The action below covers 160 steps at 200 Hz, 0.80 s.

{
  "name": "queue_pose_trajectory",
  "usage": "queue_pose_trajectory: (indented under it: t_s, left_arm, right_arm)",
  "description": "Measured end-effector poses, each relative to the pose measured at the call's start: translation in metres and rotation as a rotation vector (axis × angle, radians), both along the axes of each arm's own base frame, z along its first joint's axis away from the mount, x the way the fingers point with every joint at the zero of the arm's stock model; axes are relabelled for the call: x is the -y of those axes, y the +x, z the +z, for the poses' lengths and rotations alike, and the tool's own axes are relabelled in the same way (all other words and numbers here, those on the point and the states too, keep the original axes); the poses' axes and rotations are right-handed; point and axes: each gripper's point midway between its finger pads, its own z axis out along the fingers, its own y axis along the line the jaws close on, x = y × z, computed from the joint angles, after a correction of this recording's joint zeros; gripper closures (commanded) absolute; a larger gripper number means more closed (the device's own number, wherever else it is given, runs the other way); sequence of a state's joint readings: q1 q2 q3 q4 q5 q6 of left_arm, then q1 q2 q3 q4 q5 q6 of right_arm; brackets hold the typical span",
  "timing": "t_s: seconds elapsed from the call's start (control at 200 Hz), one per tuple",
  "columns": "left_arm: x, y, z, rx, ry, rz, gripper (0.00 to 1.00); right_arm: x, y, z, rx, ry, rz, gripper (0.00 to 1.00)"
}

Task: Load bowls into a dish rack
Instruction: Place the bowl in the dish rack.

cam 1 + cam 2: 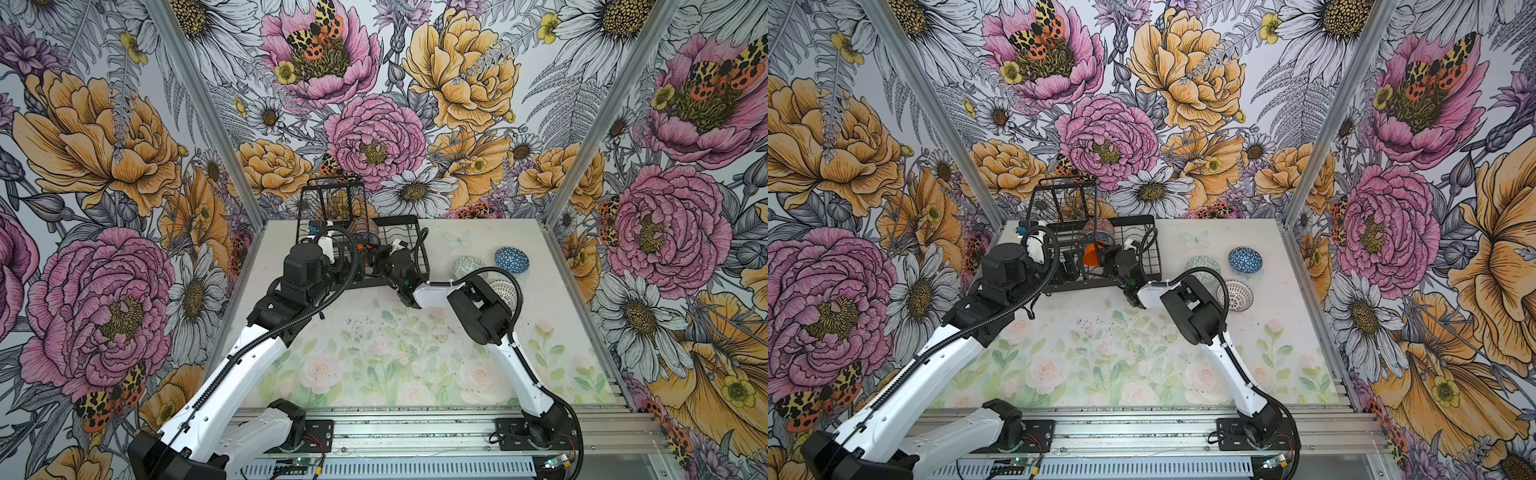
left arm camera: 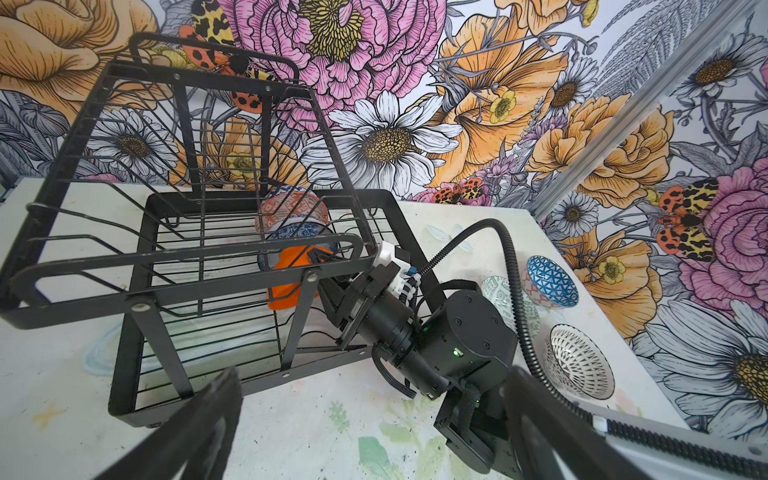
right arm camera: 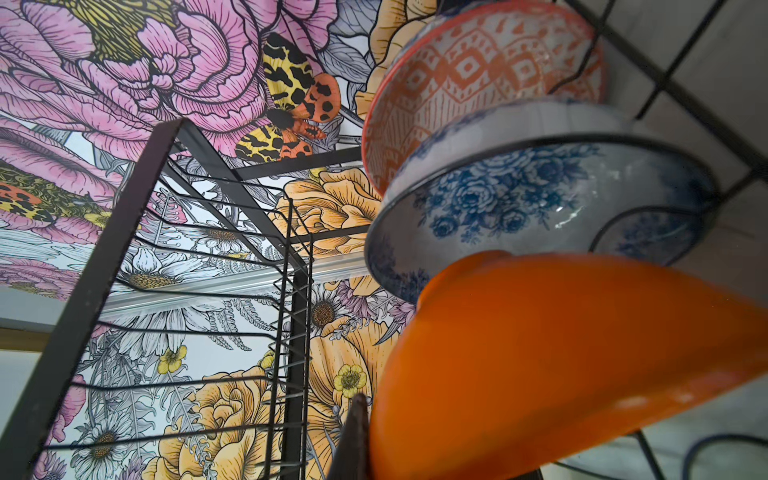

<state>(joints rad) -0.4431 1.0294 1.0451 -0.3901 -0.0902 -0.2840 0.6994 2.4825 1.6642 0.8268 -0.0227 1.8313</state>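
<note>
Currently the plain orange bowl [image 2: 286, 278] is pinched at its rim by the right gripper [image 2: 322, 270], jaws clamped tight on it. The bowl is tipped on edge over the slot wires of the dish rack [image 2: 357, 194], in the low tray section.

Just past the right fingertips, deeper in the same tray, the blue-white floral bowl [image 3: 519, 195] stands on edge right next to the orange one. The orange-white bowl [image 3: 478, 70] stands on edge behind that. All three line up in a row; I can't tell from the wrist view whether the orange one touches the floral one.

The rack's raised basket tier [image 2: 124, 70] is off to the left gripper's side.

Behind the right wrist, on the arm's outer side, three bowls sit loose on the table [image 1: 374, 332]: pale green-grey bowl [image 1: 469, 266], dark blue geometric bowl [image 1: 512, 257] and black-white lattice bowl [image 1: 500, 291], the lattice one mouth up. They are close together and well apart from the rack.

The left gripper [image 2: 374, 376] is spread fully and grasps nothing. It is at the rack's near edge, pointing at the tray and the right gripper.
</note>
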Motion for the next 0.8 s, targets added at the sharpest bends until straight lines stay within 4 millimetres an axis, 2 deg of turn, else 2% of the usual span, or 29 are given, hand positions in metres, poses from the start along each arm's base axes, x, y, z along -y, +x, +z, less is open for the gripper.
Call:
queue_pose_trajectory:
  t_s: [0.691, 0.801]
  left_arm:
    - [-0.0022, -0.0002, 0.0003, 0.002, 0.004, 0.01, 0.01]
    - [-0.0028, 0.0, 0.0005, 0.002, 0.005, 0.013, 0.01]
  right_arm:
    - [-0.0044, 0.0004, -0.0076, -0.103, -0.021, 0.01, 1.0]
    - [-0.0046, -0.0002, -0.008, -0.113, -0.021, 0.012, 0.98]
